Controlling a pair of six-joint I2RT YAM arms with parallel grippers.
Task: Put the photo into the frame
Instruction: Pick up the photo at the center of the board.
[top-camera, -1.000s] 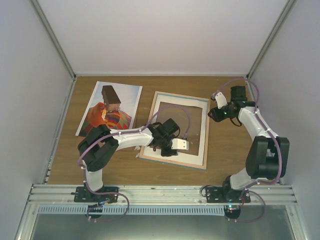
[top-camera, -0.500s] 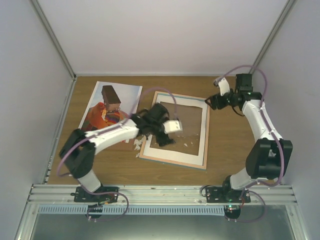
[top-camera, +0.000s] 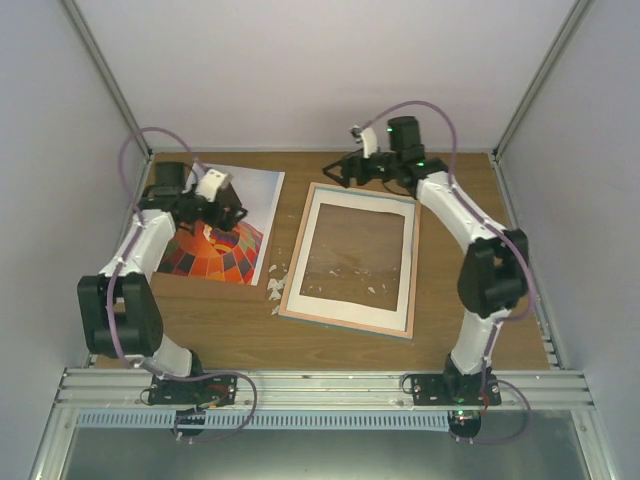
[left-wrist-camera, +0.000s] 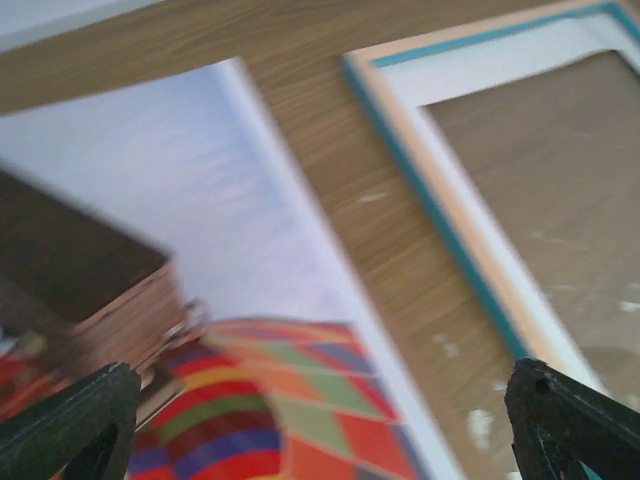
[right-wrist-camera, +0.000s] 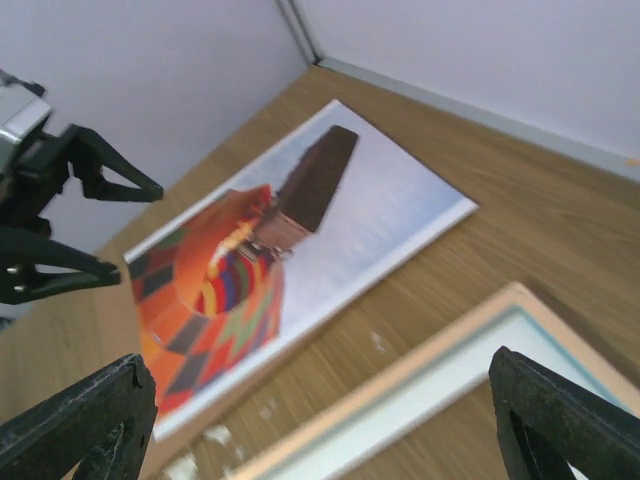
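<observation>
**Overhead view.** We see the photo (top-camera: 255, 200) lying flat on the wooden tabletop (top-camera: 230, 325) in the upper left of the view, with its striped orange-red balloon (top-camera: 215, 258) toward the lower edge. The frame (top-camera: 355, 255) lies flat in the middle of the view, just right of the photo and slightly askew. A narrow strip of bare wood separates the two, so the photo is outside the frame. The frame shows a brown central panel, a white border and a light wood outer edge. Small pale flecks (top-camera: 275, 290) lie on the tabletop beside the frame's lower-left corner, and more are scattered over the brown panel.

The left hand (top-camera: 222, 212) is over the upper half of the photo with its fingers spread wide and nothing between them. It does not touch the paper. The right hand (top-camera: 338, 165) is at the top centre, by the upper-left corner of the frame. It points left toward the photo, likewise spread wide and empty. Both arm bases are bolted to the metal rail (top-camera: 320, 385) along the bottom of the view.

**Left wrist view.** This view is blurred. The two dark fingertips sit in the lower corners, far apart. Between them we see the photo at left and the frame at right, the frame showing a thin teal strip (left-wrist-camera: 443, 220) inside its wood edge.

**Right wrist view.** The fingertips again occupy the lower corners. The photo crosses the centre with its dark brown basket (right-wrist-camera: 312, 188) clearly shown, and a corner of the frame appears at lower right. The left hand appears at the left edge, fingers apart.
</observation>
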